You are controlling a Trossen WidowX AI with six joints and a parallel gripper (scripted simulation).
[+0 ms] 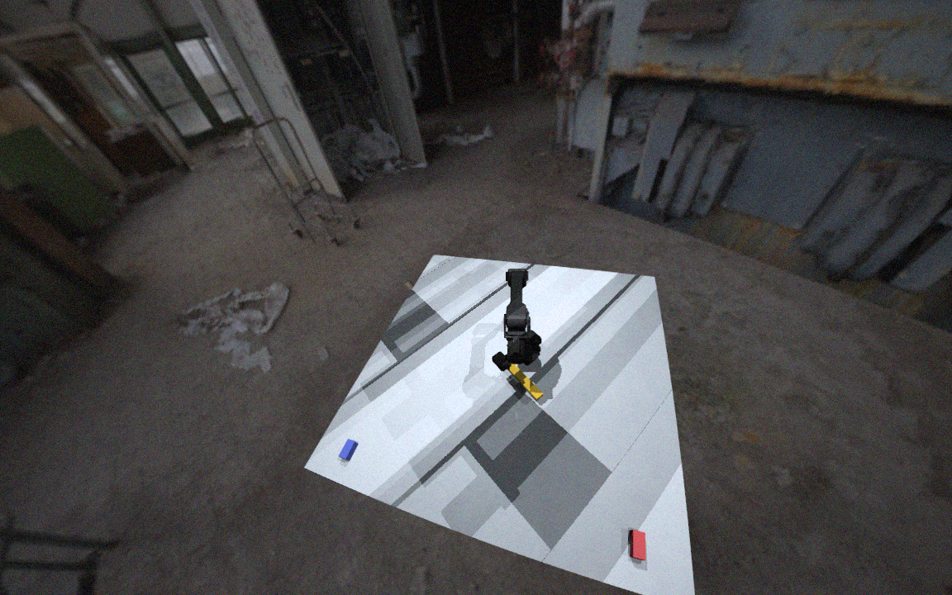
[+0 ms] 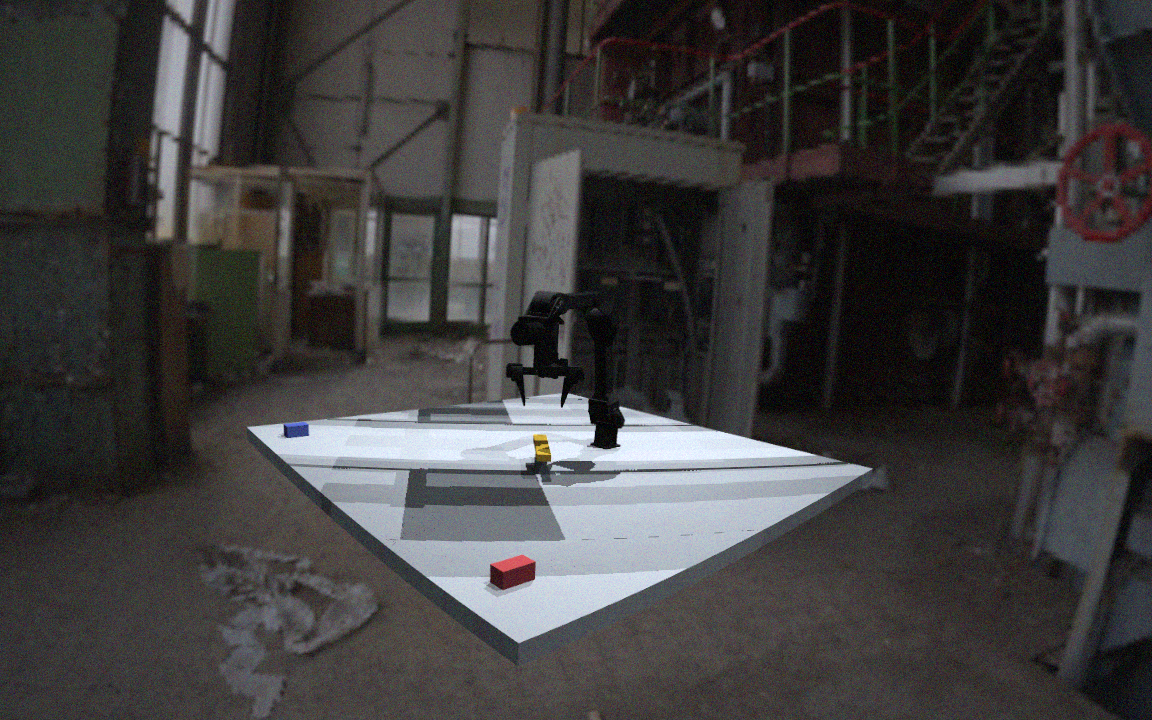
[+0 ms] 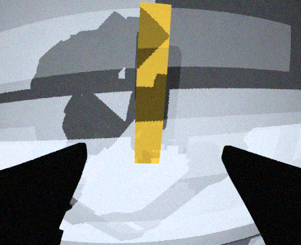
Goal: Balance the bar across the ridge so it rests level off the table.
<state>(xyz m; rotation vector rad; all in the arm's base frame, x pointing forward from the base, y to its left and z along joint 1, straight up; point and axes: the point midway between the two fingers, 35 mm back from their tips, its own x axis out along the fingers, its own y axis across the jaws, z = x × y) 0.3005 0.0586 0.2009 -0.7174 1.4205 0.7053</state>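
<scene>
The yellow bar [image 1: 527, 383] [image 2: 541, 449] [image 3: 150, 102] lies across the dark ridge [image 2: 541, 468], which is mostly hidden beneath it. In the exterior view its near end stands clear above the table. The bar looks about level, but a slight tilt cannot be ruled out. My gripper [image 2: 544, 403] [image 3: 157, 152] is wide open and empty, above and behind the bar towards the arm's base. In the wrist view the bar's near end shows between the open fingertips but well below them, touching neither.
A blue block [image 1: 348, 449] [image 2: 295, 429] lies near the table's left corner. A red block [image 1: 638, 545] [image 2: 512, 571] lies near the front corner of the table [image 1: 657, 510] [image 2: 598, 586]. Both are far from the bar. Shadows cross the table.
</scene>
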